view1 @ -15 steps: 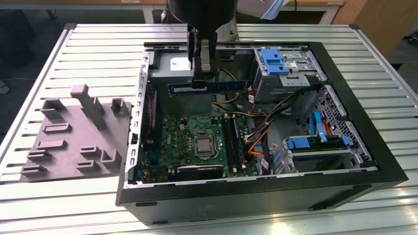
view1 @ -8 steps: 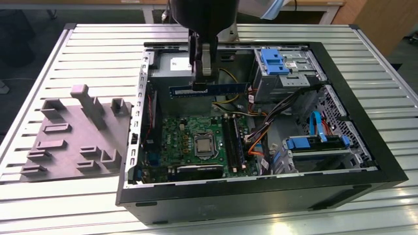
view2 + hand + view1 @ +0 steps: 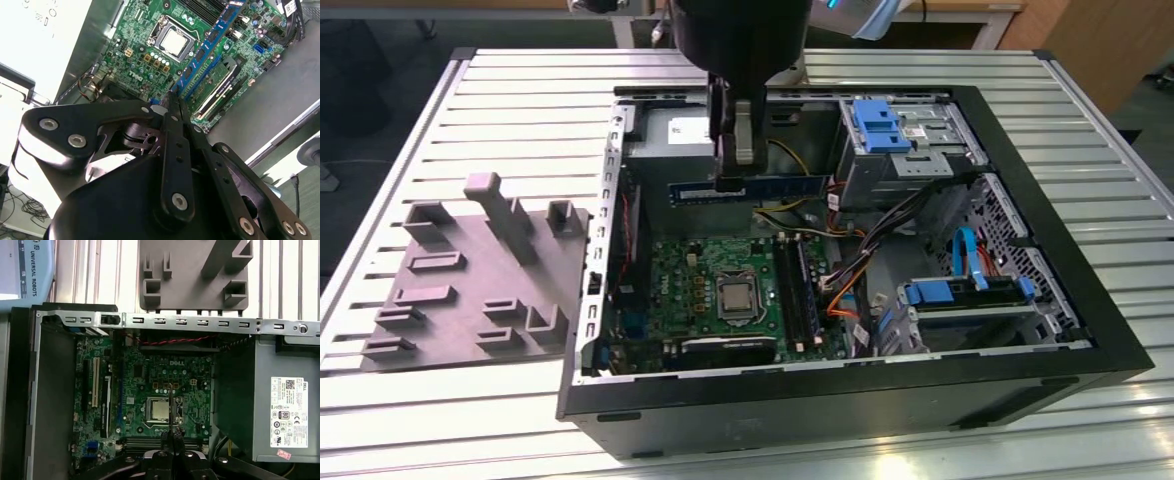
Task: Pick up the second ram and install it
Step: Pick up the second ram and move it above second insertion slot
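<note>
The gripper (image 3: 734, 185) has its fingers (image 3: 172, 130) clamped flat on the second ram (image 3: 787, 188). It pinches the board off-centre, so the longer part sticks out toward the exterior view's right. The ram (a blue board with dark chips along its face) is held in the air inside the open computer case (image 3: 854, 385). It sits above the motherboard (image 3: 700, 280) and apart from it, touching nothing but the fingers.

The processor socket (image 3: 736, 297) sits in the middle of the motherboard. In the first wrist view the ram's thin edge (image 3: 170, 400) lines up over that socket (image 3: 160, 410).

The black memory slots (image 3: 794, 280) lie along the motherboard's side toward the exterior view's right. A tangle of orange, yellow and black cables (image 3: 847, 275) crowds just beside them. The grey power supply (image 3: 670, 135) stands past the motherboard's far edge, behind the ram. A grey fixture (image 3: 467, 280) lies outside the case, off the motherboard's side toward the exterior view's left.

The ram stands on its long edge, level, with its broad face toward the exterior camera. Its long axis runs from the exterior view's left to right, roughly crosswise to the memory slots.
</note>
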Robot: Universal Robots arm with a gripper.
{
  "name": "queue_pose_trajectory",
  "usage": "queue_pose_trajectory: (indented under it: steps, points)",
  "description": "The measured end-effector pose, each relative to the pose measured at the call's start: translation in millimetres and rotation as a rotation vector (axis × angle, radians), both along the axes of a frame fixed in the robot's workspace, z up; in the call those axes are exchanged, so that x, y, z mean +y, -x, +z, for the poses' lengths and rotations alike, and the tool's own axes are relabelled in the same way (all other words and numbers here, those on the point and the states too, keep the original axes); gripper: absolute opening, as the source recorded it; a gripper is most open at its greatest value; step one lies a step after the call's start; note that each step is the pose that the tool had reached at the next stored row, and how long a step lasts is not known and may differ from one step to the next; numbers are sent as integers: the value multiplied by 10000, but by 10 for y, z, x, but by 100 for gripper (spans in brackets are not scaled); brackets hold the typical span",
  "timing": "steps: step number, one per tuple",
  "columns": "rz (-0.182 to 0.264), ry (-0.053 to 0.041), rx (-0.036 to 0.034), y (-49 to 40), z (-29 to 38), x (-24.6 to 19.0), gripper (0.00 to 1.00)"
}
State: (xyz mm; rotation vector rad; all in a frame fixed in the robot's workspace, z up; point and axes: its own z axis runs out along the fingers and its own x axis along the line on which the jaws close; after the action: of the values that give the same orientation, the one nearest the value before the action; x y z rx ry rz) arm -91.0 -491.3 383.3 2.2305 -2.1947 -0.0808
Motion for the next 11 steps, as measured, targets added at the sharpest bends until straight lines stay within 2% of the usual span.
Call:
queue_pose_trajectory:
  steps: [11]
  points:
    - [0,0,0,-15,-96,1,12]
